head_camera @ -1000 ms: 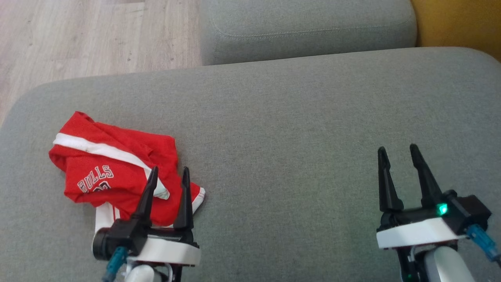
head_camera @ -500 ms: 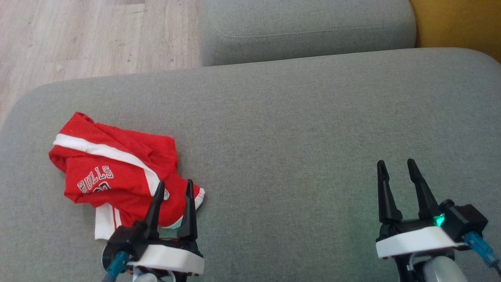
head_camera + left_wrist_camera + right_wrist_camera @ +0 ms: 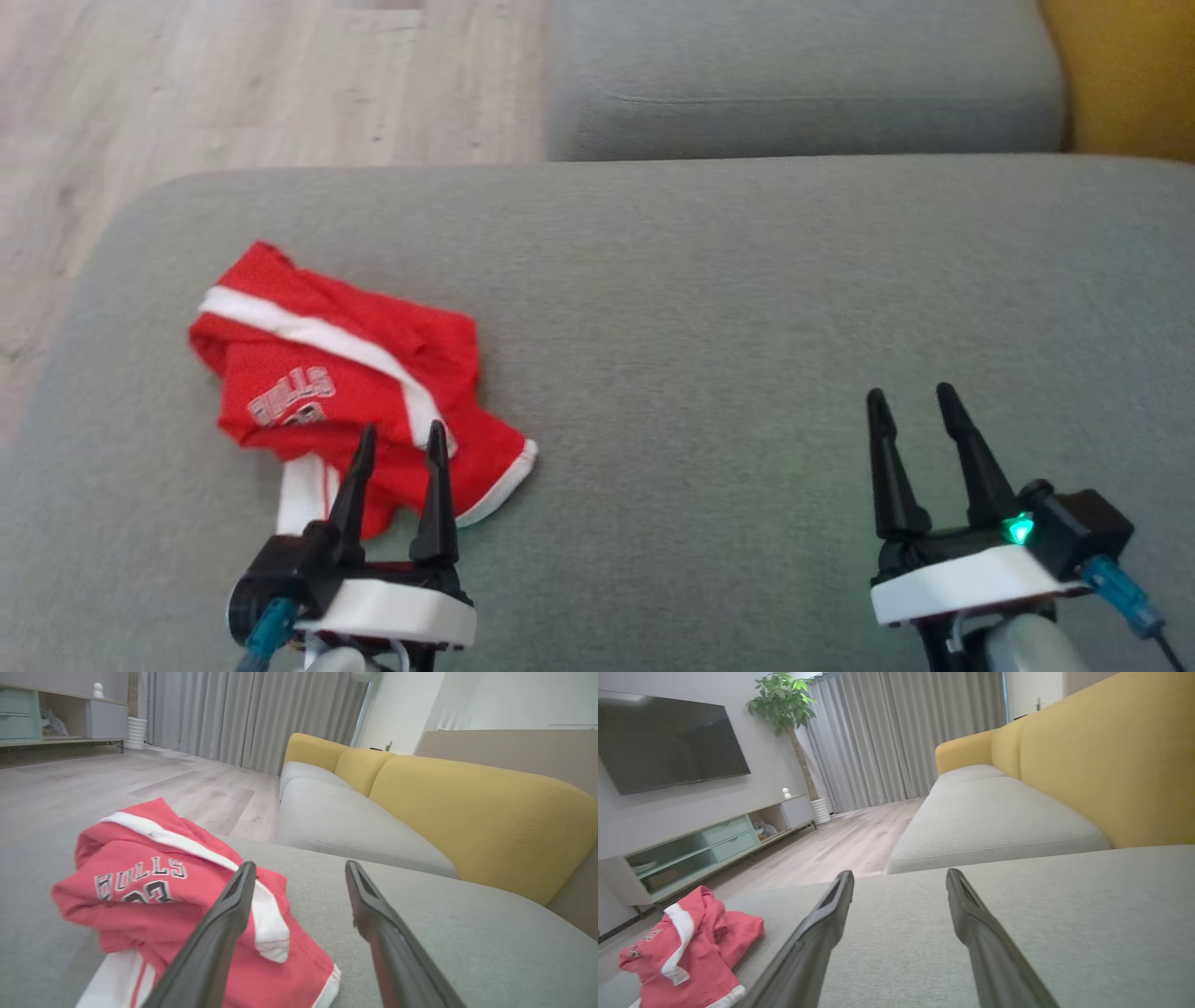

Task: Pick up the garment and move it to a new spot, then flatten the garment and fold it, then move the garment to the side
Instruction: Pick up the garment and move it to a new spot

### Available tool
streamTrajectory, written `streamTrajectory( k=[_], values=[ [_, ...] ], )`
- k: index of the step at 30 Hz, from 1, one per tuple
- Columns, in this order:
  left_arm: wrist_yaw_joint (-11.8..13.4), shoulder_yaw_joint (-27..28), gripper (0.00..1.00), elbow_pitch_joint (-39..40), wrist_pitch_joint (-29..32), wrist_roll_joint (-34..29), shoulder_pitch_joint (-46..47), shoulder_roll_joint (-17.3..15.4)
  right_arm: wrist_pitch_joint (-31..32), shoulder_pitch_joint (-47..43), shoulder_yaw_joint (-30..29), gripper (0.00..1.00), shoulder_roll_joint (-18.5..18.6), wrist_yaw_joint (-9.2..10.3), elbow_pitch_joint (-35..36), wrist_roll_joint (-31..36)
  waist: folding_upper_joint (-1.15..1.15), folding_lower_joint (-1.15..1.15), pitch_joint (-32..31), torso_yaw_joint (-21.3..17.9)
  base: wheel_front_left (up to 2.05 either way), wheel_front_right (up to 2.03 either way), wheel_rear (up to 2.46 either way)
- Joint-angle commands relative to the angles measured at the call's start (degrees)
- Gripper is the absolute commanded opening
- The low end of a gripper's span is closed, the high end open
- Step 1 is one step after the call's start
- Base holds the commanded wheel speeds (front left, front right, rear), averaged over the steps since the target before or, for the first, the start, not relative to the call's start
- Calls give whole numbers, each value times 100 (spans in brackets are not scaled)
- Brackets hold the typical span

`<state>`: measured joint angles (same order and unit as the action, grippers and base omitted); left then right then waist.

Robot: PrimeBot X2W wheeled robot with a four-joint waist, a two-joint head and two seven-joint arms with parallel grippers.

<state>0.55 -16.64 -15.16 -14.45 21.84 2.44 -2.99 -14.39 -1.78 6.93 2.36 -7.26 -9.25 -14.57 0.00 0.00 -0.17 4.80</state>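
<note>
Lying crumpled on the grey cushion (image 3: 709,308), the garment (image 3: 327,369); left hand (image 3: 400,441) and right hand (image 3: 910,399) both spread wide, empty.

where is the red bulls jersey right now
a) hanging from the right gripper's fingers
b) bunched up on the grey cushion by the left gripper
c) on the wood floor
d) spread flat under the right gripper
B: the jersey lies crumpled on the grey cushion at the open left gripper, while the right gripper is open and holds nothing.
</note>
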Motion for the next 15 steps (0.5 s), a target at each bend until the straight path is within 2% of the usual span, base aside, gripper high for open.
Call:
streamTrajectory(
  k=[1, 15],
  values=[
    [20, 229, 100, 164, -55, -59, 138, 11, -61, 130, 186, 100, 52, -23, 203, -31, 0, 0, -26, 202, 0, 0, 0],
    [-36, 446, 100, 10, -55, -232, -20, 11, -61, -7, 572, 100, 52, -23, 200, -123, 0, 0, -200, 1256, 0, 0, 0]
  ],
)
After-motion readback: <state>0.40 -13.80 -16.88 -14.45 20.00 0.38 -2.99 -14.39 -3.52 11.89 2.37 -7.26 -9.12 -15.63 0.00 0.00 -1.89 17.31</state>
